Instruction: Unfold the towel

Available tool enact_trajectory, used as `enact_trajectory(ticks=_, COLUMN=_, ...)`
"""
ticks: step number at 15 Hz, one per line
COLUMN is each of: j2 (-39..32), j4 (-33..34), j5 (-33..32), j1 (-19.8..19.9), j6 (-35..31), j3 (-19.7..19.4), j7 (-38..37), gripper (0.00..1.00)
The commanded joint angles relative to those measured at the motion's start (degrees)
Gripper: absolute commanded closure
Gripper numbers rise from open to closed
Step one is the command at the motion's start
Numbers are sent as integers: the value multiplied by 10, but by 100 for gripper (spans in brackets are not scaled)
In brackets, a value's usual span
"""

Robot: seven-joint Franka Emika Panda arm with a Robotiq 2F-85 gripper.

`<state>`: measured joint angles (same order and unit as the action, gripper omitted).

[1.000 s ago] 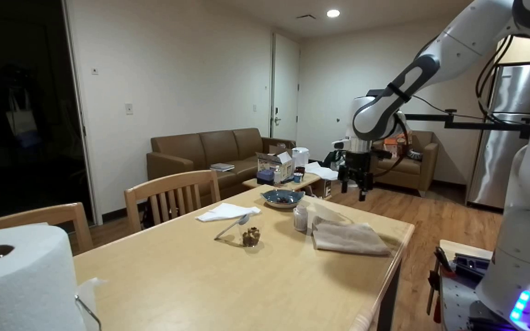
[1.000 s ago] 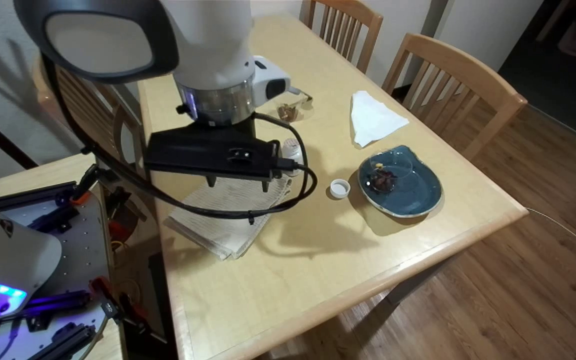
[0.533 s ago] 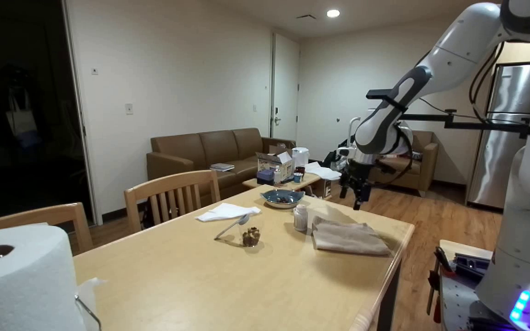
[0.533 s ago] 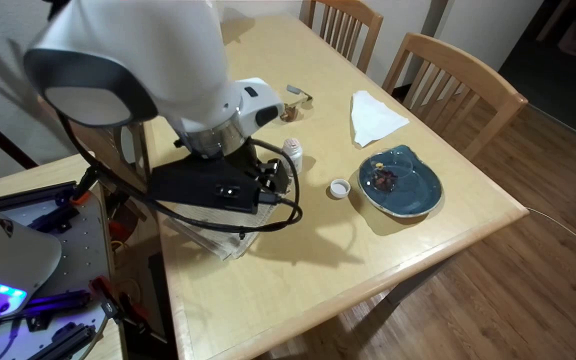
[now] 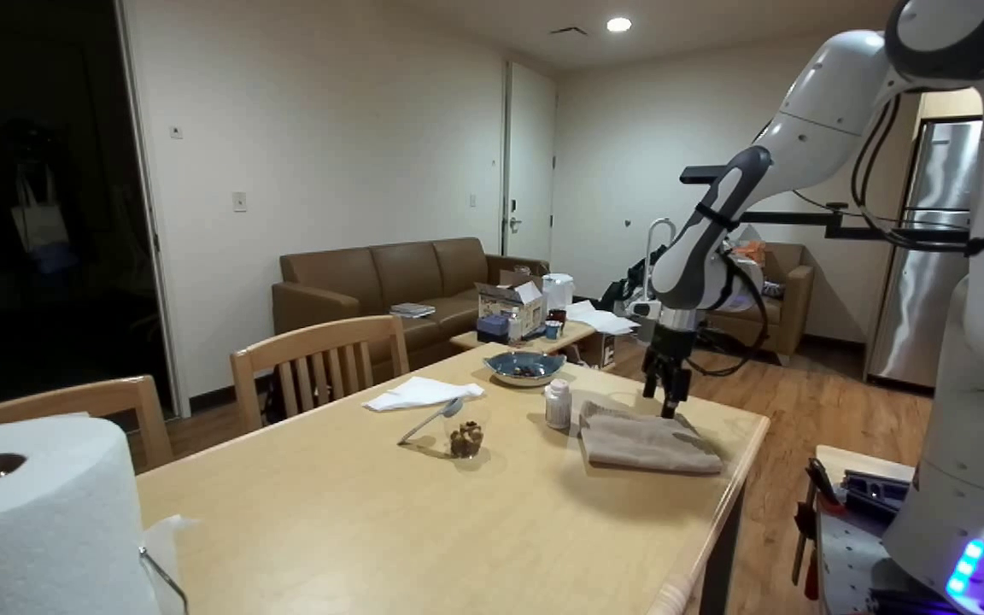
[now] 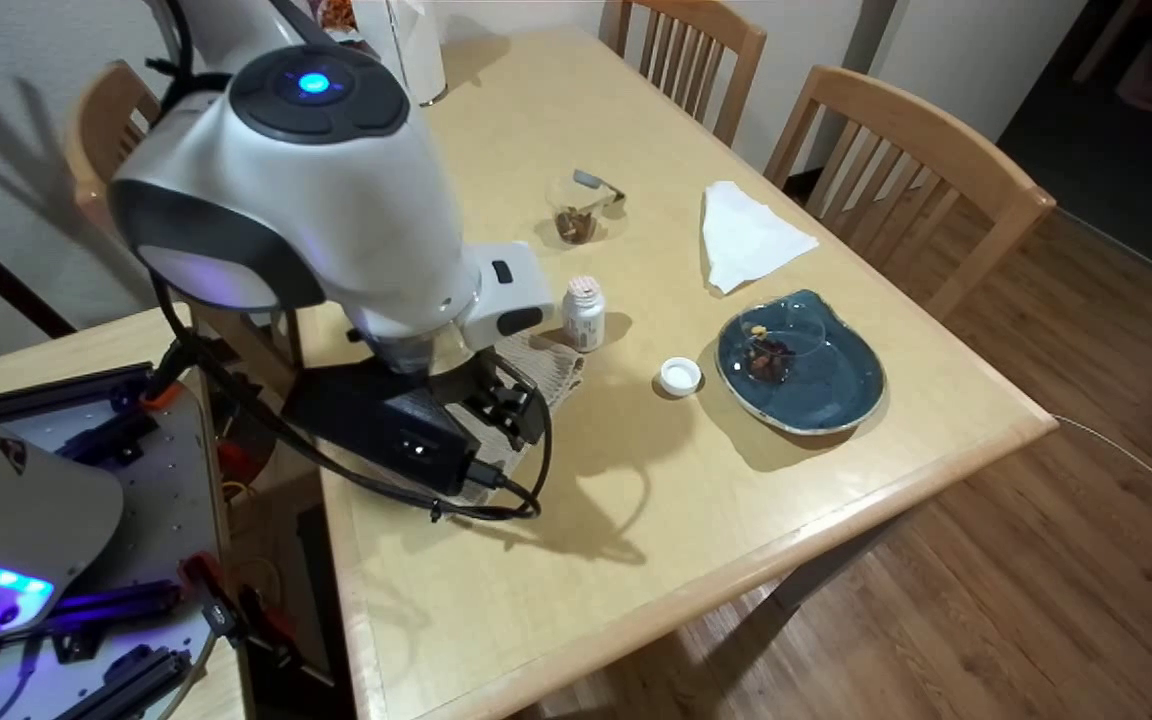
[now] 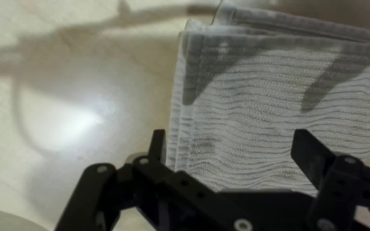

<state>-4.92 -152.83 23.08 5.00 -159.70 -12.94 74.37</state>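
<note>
Lower than half a second ago, the end effector (image 7: 230, 138) has come down close over the towel (image 7: 252, 122). In an exterior view, left to right across the desk (image 5: 389, 512): napkin (image 5: 424, 393), bowl (image 5: 524, 381), bottle (image 5: 558, 408), then the towel, lying folded near the edge on the robot's side, with the end effector over its far side. In the wrist view, again from the left: desk with a patch of glare, one finger (image 7: 157, 144) just outside the stacked hems (image 7: 185, 138), ribbed cloth (several layers, by the look of that corner), and the other finger (image 7: 310, 154) above it. Jaws stand wide apart and pinch nothing; whether either tip touches the towel I cannot tell. I judge this the approach to a grasp, the unfolding itself not yet begun. The next move likely calls for sinking a touch more so the outer finger drops beside the hems, then closing on the top layer alone and drawing it over; catching every layer would drag the towel folded.
</note>
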Motion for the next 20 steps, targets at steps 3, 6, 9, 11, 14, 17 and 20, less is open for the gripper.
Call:
enact_trajectory(ticks=3, j2=-36, j4=15, j5=1, j1=-5, j6=-9, j3=-2, j7=-73, gripper=0)
enact_trajectory(ticks=6, j2=-41, j4=16, j5=2, j1=-6, j6=-20, j3=-2, j7=-100, gripper=0)
enact_trajectory(ticks=9, j2=-41, j4=16, j5=7, j1=-7, j6=-23, j3=-1, j7=-128, gripper=0)
enact_trajectory(ticks=11, j2=-41, j4=15, j5=2, j1=-8, j6=-15, j3=-3, j7=-155, gripper=0)
enact_trajectory(ticks=14, j2=-42, j4=15, j5=-6, j1=-10, j6=-12, j3=-5, j7=-192, gripper=29)
enact_trajectory(ticks=17, j2=-43, j4=14, j5=-8, j1=-11, j6=-12, j3=-5, j7=-220, gripper=44)
enact_trajectory(ticks=20, j2=-44, j4=13, j5=-9, j1=-13, j6=-17, j3=-5, j7=-240, gripper=12)
